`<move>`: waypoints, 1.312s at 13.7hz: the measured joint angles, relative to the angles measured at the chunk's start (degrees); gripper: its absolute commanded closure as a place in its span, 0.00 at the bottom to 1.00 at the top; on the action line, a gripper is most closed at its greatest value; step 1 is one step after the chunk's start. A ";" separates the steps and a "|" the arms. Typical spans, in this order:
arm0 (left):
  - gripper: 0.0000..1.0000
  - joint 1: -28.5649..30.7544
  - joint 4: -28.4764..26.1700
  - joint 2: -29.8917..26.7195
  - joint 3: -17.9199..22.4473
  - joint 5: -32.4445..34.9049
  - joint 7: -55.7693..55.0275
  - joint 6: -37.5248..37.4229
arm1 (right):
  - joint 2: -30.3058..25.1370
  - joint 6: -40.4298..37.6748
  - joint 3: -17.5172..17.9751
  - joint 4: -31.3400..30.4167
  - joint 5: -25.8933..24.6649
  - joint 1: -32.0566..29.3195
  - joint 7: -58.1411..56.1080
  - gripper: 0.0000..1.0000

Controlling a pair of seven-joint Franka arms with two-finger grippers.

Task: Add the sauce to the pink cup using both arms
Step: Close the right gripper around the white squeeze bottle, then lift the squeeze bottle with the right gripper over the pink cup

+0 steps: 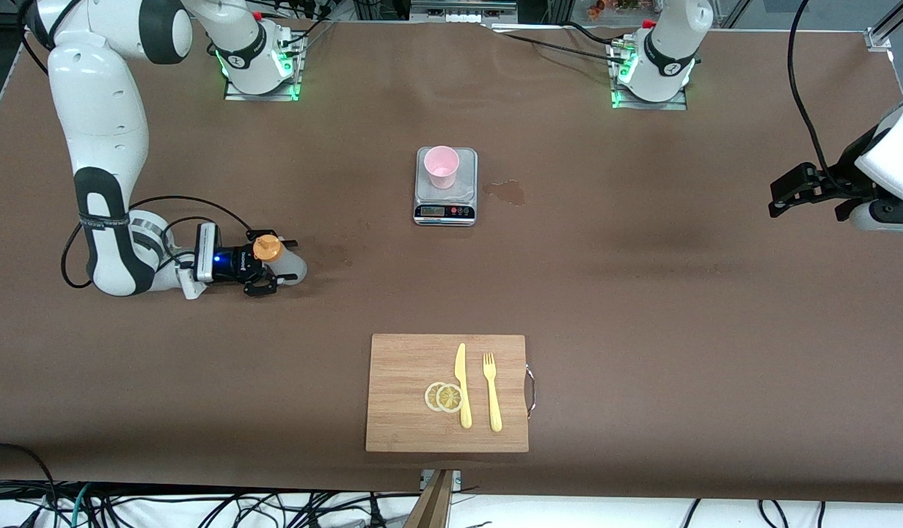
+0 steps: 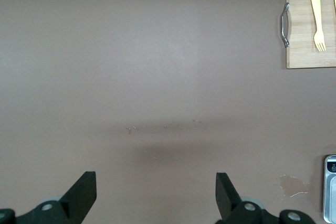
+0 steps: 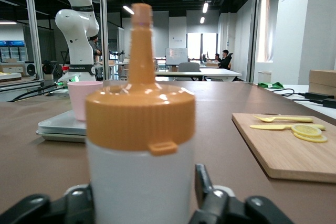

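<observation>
The right gripper (image 1: 271,265) is closing around the sauce (image 1: 276,258) (squeeze gently, keeping it upright), while the left gripper (image 1: 781,194) is waiting wide open, empty.

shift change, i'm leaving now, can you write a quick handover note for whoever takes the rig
Right gripper: low at the table toward the right arm's end, fingers on either side of the sauce bottle; a firm grip is not confirmed.
Left gripper: open, empty, waiting over bare table at the left arm's end.
Pink cup: upright on the scale; whether it holds anything cannot be told.
Done: right arm has reached the bottle.
Left: secure and lift the bottle, carry it to the cup, squeeze sauce in with both arms.
</observation>
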 measured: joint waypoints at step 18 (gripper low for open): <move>0.00 -0.06 1.02 -0.75 -0.34 -0.04 0.00 -4.40 | -32.74 34.42 -1.50 -15.11 -24.75 17.41 28.01 0.86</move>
